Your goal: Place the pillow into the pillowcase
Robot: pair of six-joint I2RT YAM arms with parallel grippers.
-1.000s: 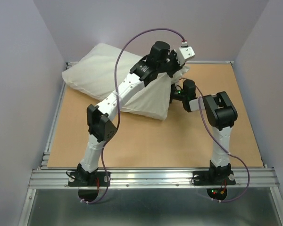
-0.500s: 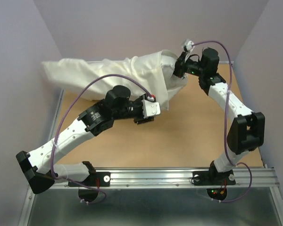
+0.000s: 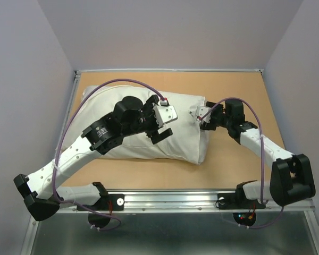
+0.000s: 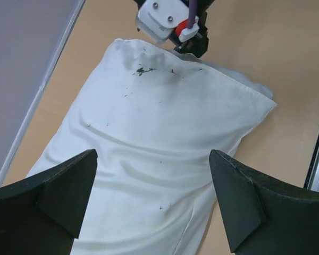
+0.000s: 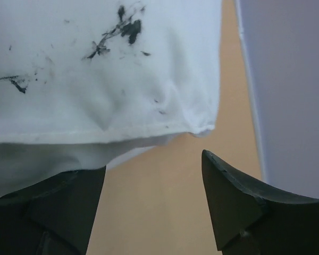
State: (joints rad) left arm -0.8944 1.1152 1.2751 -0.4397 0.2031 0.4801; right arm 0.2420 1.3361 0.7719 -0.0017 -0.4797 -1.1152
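Lying across the left and middle of the desk (image 3: 244,90), the pillowcase (image 3: 175,143) is filled out and rounded. One end sits close to the far-left corner and the hemmed end sits just right of the desk's middle.

Pillow (image 5: 42,156): inside the case. Only a cooler, greyer strip shows, just past the hem in the right wrist view. The rest is covered by the cream fabric.

Left gripper (image 3: 160,126): hangs over the middle of the case, nearer its far long edge. In its own wrist view the fingers (image 4: 48,196) are spread wide, with the cream surface and a strip of bare desk showing between them below.

Right gripper (image 3: 201,114): sits at the hemmed end of the case, at the corner facing the far edge of the desk. Its fingers (image 5: 239,207) are parted, with bare desk and the edge of the hem showing in the gap. One finger lies right at the grey strip — contact cannot be confirmed.

Surface condition: dark smudges (image 4: 143,69) mark the case near that same corner, and finer specks are scattered further along it. A soft crease runs across the fabric — otherwise the case lies smooth.
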